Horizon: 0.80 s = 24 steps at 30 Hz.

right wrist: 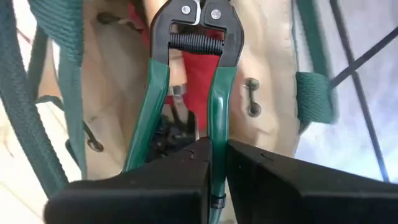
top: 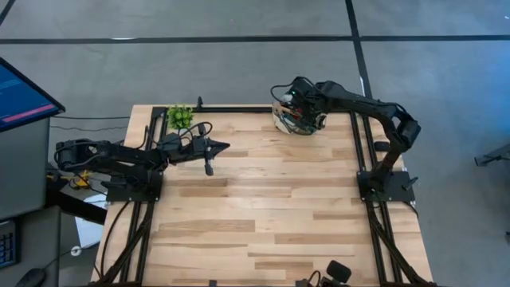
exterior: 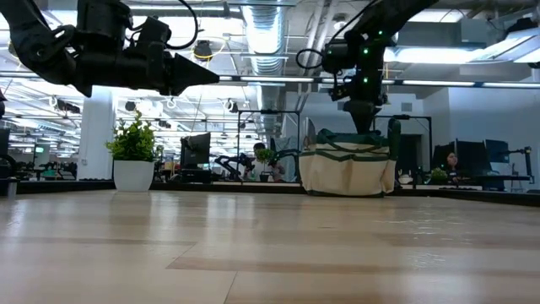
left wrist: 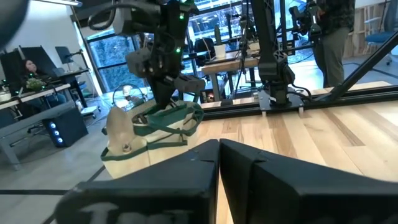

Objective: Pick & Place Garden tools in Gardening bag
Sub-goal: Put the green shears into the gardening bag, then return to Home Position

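The surface (top: pixel 263 215) is made of pale wood planks and framed by black rails, with grey floor seen all around it from above. A bag (exterior: pixel 348 166) is parked at the far right corner, and a small potted plant (exterior: pixel 134 157) is set at the far left corner. The right pincer (right wrist: pixel 214 163) is hung right over the bag's mouth and is clamped on green-handled pruners (right wrist: pixel 186 87), which are held crosswise over the bag. Something red is seen inside there too, but it can't be made out. The left pincer (top: pixel 225 147) is held above the surface near the plant, fingers pressed together, nothing in them. Behind it all, an open office is seen: desks, monitors, ceiling pipes, and a few people seated in the background.
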Tool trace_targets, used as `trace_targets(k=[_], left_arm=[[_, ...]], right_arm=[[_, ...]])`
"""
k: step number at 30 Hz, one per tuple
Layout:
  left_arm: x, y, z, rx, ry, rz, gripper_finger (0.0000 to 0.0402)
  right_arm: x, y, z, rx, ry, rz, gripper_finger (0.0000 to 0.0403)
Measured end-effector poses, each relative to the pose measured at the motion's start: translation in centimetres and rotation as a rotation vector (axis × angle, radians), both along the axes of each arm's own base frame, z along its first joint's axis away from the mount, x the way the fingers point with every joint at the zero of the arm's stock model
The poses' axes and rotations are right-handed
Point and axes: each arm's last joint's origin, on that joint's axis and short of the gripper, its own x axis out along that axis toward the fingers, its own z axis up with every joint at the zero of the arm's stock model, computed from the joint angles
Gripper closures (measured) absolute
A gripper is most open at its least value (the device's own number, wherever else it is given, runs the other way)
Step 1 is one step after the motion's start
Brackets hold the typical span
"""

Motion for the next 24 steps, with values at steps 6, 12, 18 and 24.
trace_targets(k=[6, 12, 18, 24], left_arm=[[0.0, 0.0, 0.0, 0.000, 0.000, 0.000, 0.0399], [0.0, 0.0, 0.0, 0.000, 0.000, 0.000, 0.0399], [0.0, 0.0, 0.0, 0.000, 0.000, 0.000, 0.0399], [0.0, 0.0, 0.1, 0.002, -0.008, 0.000, 0.0399]], right_arm=[[0.6, -0.5, -1.1, 0.002, 0.015, 0.011, 0.0388], [0.9, -0.4, -0.9, -0.011, -0.001, 0.020, 0.0332], [1.2, 0.2, -0.9, -0.016, 0.022, 0.077, 0.0247], [1.5, 0.8, 0.7, -0.089, 0.102, 0.079, 0.0234]])
